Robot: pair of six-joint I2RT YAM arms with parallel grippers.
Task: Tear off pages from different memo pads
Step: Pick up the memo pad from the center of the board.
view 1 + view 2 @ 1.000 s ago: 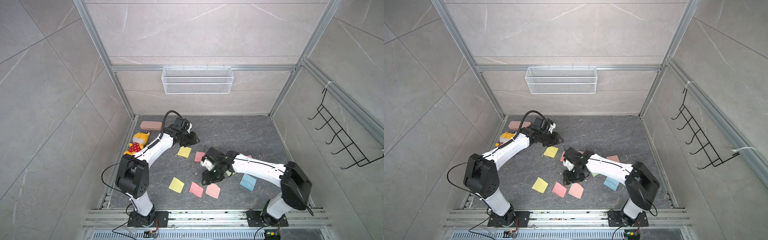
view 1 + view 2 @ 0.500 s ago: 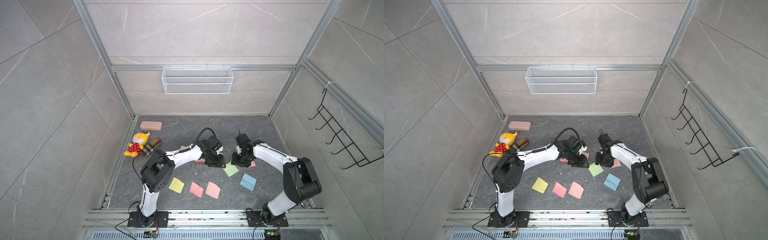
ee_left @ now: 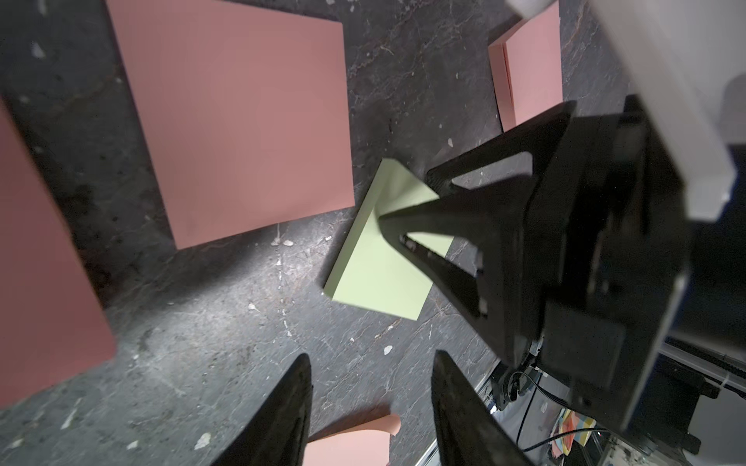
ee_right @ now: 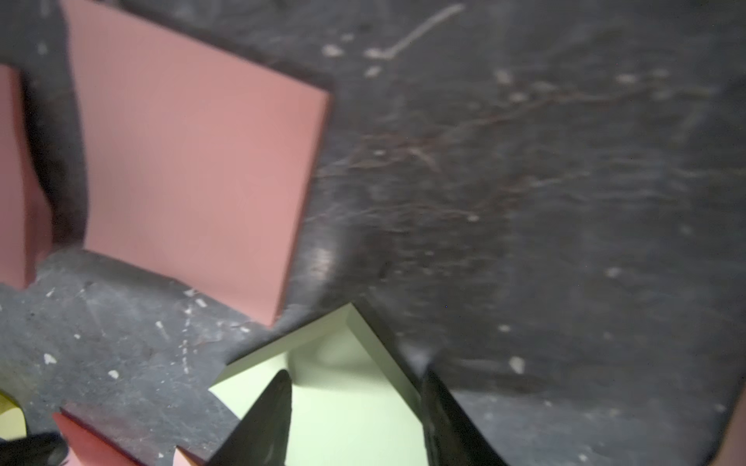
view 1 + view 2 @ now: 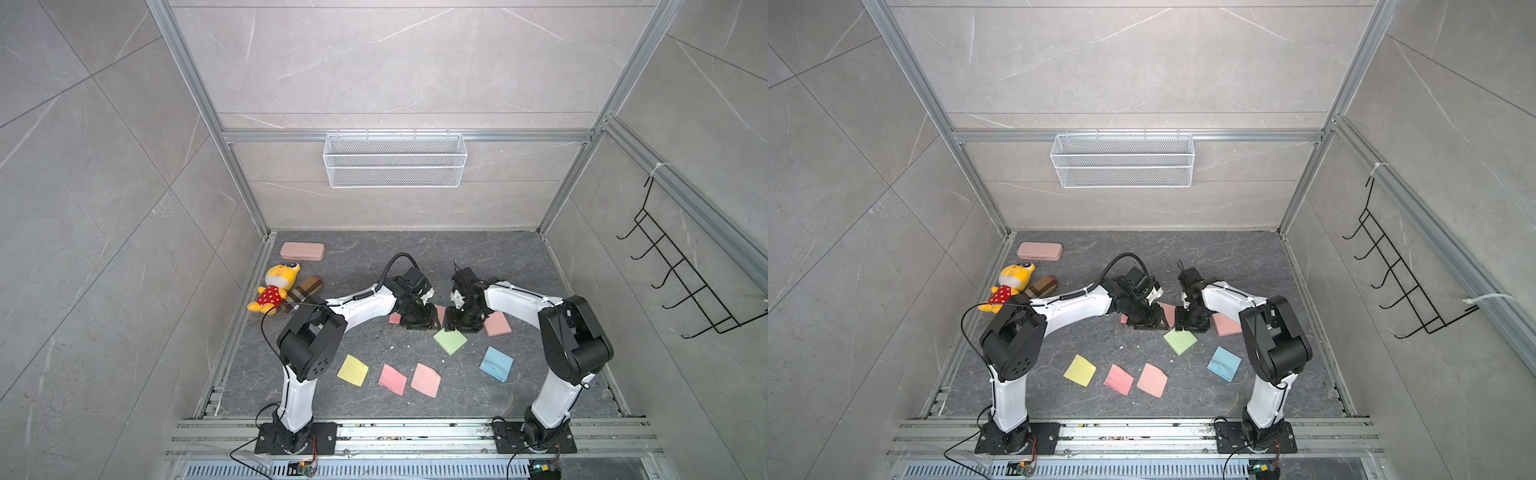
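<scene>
Straddling one corner of the green memo pad [image 5: 450, 340], the right gripper [image 4: 355, 375] stands with fingers parted, nothing clamped. Left gripper [image 3: 371, 359] hangs just beside that pad over bare floor [image 3: 242, 322], fingers likewise released and empty. Salmon memo pad [image 5: 497, 323] lies near it.
</scene>
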